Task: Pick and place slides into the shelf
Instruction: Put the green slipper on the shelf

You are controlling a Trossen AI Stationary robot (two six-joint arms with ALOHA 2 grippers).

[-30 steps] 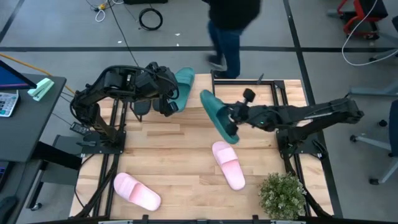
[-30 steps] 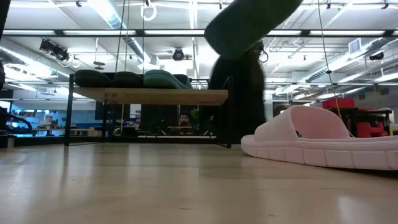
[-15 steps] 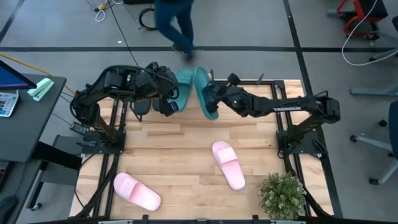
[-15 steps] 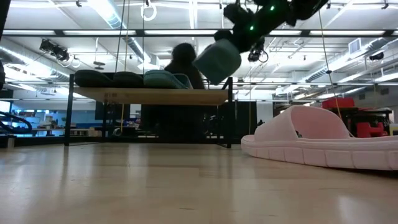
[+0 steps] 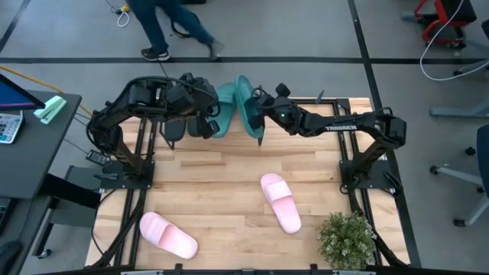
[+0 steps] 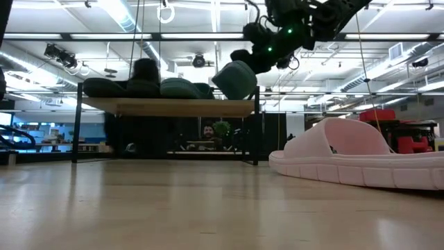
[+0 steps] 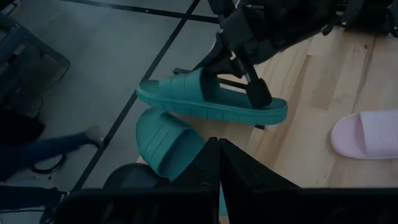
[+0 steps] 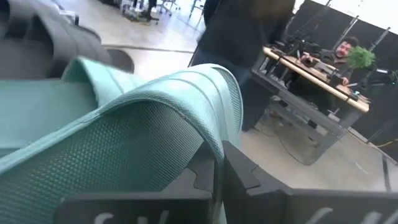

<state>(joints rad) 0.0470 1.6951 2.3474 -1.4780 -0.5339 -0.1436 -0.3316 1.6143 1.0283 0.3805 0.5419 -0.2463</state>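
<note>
The right end effector (image 5: 256, 114) is clamped on a teal slide (image 5: 246, 107) by the rim at its heel end and holds it on edge at the right-hand end of the shelf (image 6: 166, 105). One second earlier the same slide hung over the middle of the table (image 5: 229, 191), well clear of the shelf; half a second ago it had reached the shelf's edge, and now it stands just beside the teal slide already lying on the shelf (image 5: 223, 108), in the low view just above the plank top. Whether it touches the plank cannot be told. The transfer phase therefore appears complete, and the step in hand is judged to be lowering and release. The left end effector (image 5: 205, 122), fingers closed on nothing, waits at the shelf's left portion, above the dark slides (image 6: 121, 87) stowed there. Two pink slides remain on the table: one toward the right (image 5: 280, 202), one at the front left (image 5: 168, 235). A person (image 5: 164, 27) has walked leftward across the floor beyond the table.
</note>
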